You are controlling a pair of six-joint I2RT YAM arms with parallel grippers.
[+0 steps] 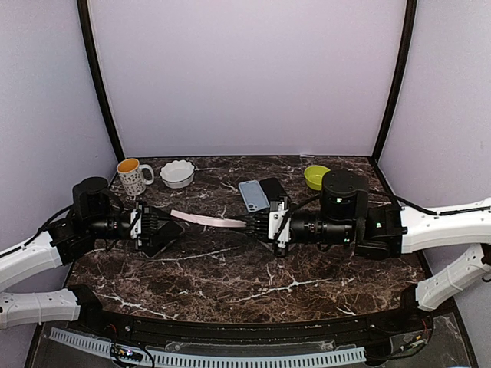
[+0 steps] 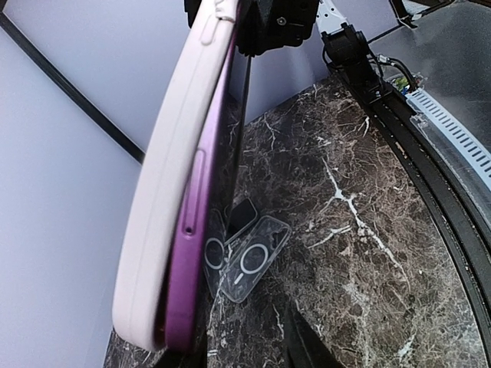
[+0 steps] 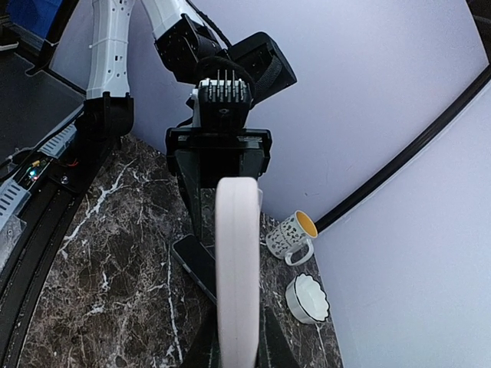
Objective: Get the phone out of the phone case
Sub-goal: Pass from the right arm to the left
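**PHONE CASE BETWEEN BOTH CLAWS: STATUS BY VIEW**

**Top external.** Holding the pink phone case (image 1: 209,219) clear of the bench (image 1: 245,284), lengthwise between the two arms. Closing the left claw (image 1: 167,222), still part open, on one end and pinching the other end with the right claw (image 1: 252,224), narrowed down to the thickness of the case. Showing a dark slab (image 1: 163,239) lying flat under the left claw. Showing a mug (image 1: 132,176), a white bowl (image 1: 177,173) and a green bowl (image 1: 315,176) standing along the far edge. Showing a clear case (image 1: 253,195) lying just beside a black block (image 1: 272,188), behind the right claw.

**Left wrist.** Viewing the phone case (image 2: 173,176) almost edge-on. Carrying the purple phone (image 2: 184,299) inside it, the purple edge showing along the open face. Gripping the far end at the top of the frame with the right claw (image 2: 265,23). Showing the clear case (image 2: 257,261) flat on the bench below.

**Right wrist.** Viewing the phone case (image 3: 236,268) edge-on, rising from between the right claw's own fingers toward the left claw (image 3: 221,172), which is closing on the far end. Showing the dark slab (image 3: 196,264) on the bench beneath, with the mug (image 3: 291,234) and the white bowl (image 3: 308,299) off to the right.
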